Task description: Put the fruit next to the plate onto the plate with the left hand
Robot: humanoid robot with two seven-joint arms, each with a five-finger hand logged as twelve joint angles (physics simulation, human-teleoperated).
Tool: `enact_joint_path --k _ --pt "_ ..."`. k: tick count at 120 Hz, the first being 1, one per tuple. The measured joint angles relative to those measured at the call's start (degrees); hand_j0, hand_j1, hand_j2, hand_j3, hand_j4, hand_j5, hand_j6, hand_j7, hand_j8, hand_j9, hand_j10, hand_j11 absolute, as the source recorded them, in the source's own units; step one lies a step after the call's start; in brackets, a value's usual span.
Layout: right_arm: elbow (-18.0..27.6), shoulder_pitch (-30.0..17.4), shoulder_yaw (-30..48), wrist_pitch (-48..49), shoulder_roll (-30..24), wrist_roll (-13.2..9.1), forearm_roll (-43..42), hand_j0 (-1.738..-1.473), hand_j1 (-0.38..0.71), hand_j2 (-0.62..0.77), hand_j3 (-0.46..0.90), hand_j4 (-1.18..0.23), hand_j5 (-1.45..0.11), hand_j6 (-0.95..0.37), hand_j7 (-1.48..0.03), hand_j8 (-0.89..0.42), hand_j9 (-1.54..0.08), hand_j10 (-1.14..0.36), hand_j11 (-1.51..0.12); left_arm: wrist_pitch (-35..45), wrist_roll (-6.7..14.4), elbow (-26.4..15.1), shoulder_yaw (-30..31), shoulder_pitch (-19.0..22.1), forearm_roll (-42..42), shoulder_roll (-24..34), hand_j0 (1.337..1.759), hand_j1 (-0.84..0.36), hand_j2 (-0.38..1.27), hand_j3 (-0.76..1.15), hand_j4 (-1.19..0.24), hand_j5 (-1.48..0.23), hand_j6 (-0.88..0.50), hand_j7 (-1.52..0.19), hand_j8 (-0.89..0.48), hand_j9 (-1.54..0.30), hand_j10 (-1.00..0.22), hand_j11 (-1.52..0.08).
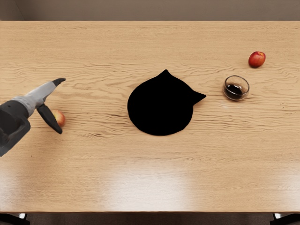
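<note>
Fruit [59,117], red and yellow, apple-like, lying on the wooden table [150,178] at the near left, well apart from the plate and partly hidden behind the thumb of the left hand [40,101]. The left arm enters from the left edge. Its fingers are apart: one is stretched toward the far right and the dark thumb points down to the near side, crossing in front of the fruit. Whether the thumb touches the fruit cannot be told, and nothing is clasped yet.

The step in hand appears to be the reach and grasp. It would be done well by lowering the palm squarely over the fruit before closing, with the thumb on one side and the fingers on the other, since a round fruit pushed from one side only is likely to roll away.

Further in, at the table's centre, lies the black plate [159,105], flat, with two ear-like points, and bare. To its right and a little farther stands a small glass bowl [236,87] holding something dark. A second red fruit [257,59] lies at the far right.
</note>
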Motion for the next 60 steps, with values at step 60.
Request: enact_joint_path --k 60 --pt "0.00 -0.01 0.00 0.00 0.00 0.00 0.07 -1.658 -0.35 0.00 0.00 0.00 0.00 0.00 0.00 0.00 0.00 0.00 0.00 5.55 0.00 3.80 1.71 3.72 2.89 -1.45 1.658 0.17 0.04 0.00 -0.16 -0.20 -0.16 -0.20 -0.16 -0.20 -0.16 -0.20"
